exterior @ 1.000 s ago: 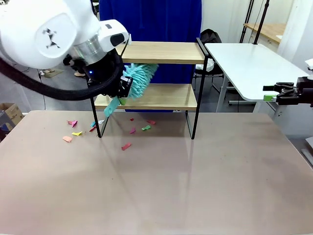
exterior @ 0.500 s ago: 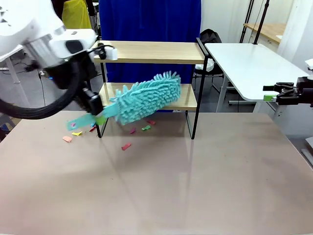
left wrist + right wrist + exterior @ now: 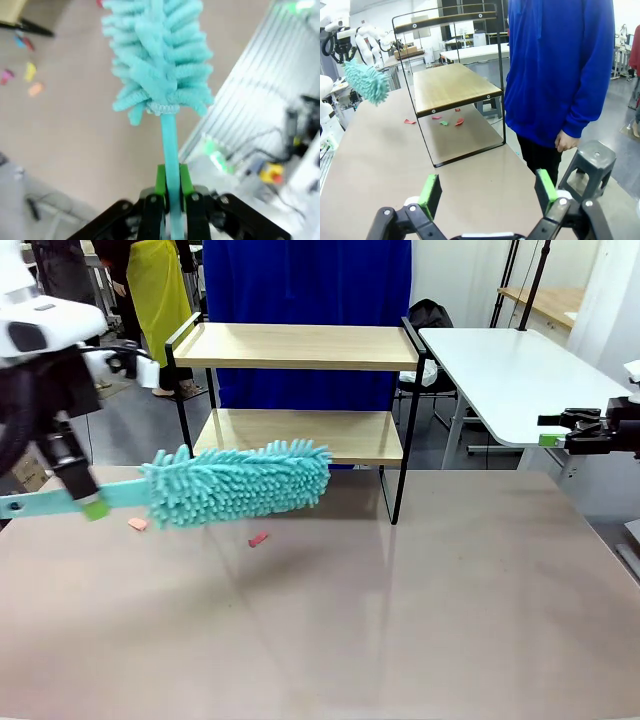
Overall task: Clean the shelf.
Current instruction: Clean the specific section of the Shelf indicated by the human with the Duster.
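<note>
Left gripper tight on teal duster handle; right gripper spread wide.

Bright, even light; blurred wrist view

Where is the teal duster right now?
In the front view the teal duster hangs roughly level over the left side of the table, just in front of the shelf. Its handle is clamped in the left gripper, with paper scraps nearby.
</note>
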Controlling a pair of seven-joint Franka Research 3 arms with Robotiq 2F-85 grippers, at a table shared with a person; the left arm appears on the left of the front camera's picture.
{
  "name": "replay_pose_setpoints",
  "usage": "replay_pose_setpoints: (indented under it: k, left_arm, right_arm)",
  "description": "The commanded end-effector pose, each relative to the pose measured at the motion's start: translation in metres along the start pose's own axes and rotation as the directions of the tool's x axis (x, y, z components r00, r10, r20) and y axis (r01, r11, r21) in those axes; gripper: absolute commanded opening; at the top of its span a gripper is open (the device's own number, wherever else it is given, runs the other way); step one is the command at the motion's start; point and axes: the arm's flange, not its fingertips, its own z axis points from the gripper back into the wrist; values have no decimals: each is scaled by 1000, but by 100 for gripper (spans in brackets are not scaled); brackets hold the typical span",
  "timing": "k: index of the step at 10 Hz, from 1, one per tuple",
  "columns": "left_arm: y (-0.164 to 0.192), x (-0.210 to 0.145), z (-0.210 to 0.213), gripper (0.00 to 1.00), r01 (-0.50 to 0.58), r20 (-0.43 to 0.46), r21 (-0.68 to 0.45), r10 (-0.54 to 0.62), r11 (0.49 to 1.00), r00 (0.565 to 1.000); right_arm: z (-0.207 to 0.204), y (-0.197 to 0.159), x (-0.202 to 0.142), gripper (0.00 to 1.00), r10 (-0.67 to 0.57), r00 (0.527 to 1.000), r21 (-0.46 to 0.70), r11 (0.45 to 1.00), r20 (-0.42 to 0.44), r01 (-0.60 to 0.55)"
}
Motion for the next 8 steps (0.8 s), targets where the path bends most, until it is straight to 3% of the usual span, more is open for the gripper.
replay_pose_setpoints:
  k: [1, 4, 5, 6, 8]
  left_arm:
    - [-12, -15, 25, 13, 35, -162, 23, -31, 999, 986]
    - [-26, -5, 45, 13, -7, -360, 32, 18, 999, 933]
    - [-24, 6, 41, 13, -17, -373, 18, 22, 1000, 927]
    - [-30, -21, 37, 13, 11, -298, 30, -2, 999, 954]
    - [-30, -21, 37, 13, 11, -298, 30, -2, 999, 954]
  right_arm:
    - [-1, 4, 3, 100, 8, 1000, -5, 1000, -2, -8]
    - [-1, 4, 3, 100, 8, 1000, -5, 1000, -2, -8]
    - [-1, 4, 3, 100, 8, 1000, -5, 1000, -2, -8]
    - [-1, 4, 3, 100, 8, 1000, -5, 1000, -2, -8]
    - [-1, 4, 3, 100, 8, 1000, -5, 1000, -2, -8]
